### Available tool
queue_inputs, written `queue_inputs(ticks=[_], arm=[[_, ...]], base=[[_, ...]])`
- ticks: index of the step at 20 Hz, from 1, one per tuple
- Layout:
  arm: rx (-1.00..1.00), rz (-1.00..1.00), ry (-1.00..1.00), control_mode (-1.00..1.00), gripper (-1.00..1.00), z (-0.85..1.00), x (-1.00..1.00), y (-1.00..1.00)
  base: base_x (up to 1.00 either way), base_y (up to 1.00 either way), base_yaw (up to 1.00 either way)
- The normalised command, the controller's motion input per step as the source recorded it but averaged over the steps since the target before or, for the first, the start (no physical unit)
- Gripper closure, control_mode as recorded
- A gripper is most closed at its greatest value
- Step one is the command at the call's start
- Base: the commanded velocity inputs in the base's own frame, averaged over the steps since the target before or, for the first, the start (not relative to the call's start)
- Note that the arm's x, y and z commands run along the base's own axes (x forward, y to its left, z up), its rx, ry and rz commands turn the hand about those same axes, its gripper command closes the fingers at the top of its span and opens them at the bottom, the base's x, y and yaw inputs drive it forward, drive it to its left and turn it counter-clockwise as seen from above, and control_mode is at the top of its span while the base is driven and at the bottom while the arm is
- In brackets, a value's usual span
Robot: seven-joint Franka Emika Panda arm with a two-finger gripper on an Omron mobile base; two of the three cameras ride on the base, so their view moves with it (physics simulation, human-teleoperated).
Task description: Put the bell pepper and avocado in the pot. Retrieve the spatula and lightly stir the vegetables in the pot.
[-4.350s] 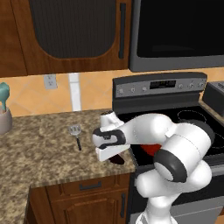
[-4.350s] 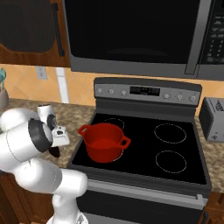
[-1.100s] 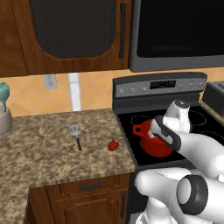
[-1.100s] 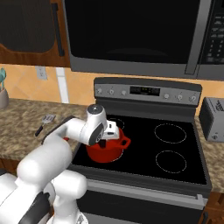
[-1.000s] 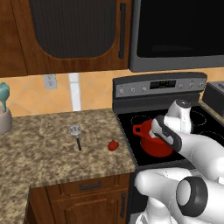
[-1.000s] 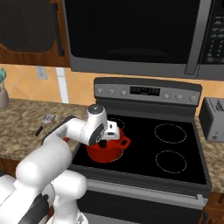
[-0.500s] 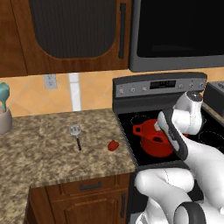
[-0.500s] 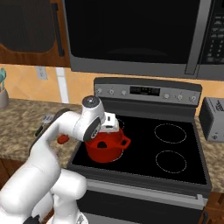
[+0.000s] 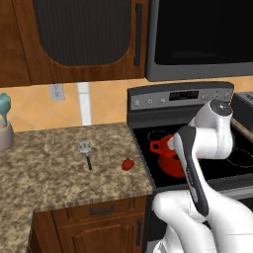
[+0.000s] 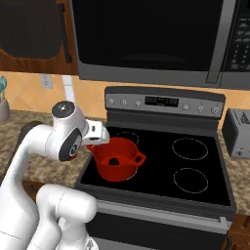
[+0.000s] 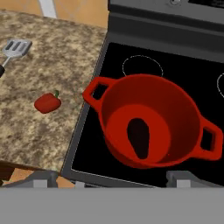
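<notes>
Red pot [image 11: 151,124] on the stove now has the avocado [image 11: 139,137] lying in its bottom; I just let it go, so my gripper [image 11: 111,176] hangs wide open and empty above it; bell pepper [image 11: 47,102] waits on the counter [image 11: 52,57] near the spatula [image 11: 13,49], so that's next.

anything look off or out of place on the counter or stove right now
Nothing spilled, tipped or damaged. The pot sits upright on the stove with the avocado inside. The bell pepper and spatula lie on the counter.
</notes>
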Motion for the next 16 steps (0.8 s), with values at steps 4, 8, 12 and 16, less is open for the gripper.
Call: queue_inputs(ticks=[4, 8, 12, 16], arm=[[-0.11, -0.01, 0.04, -1.0, -1.0, 0.1, -0.27, 1.0], [-0.05, -0.09, 0.14, -1.0, -1.0, 0.01, -0.01, 1.0], [0.0, -0.15, 0.19, -1.0, -1.0, 0.0, 0.2, 0.88], [0.0, -0.22, 0.18, -1.0, -1.0, -0.2, 0.51, 0.51]], base=[[0.0, 0.0, 0.0], [0.0, 0.0, 0.0], [0.0, 0.0, 0.0], [0.0, 0.0, 0.0]])
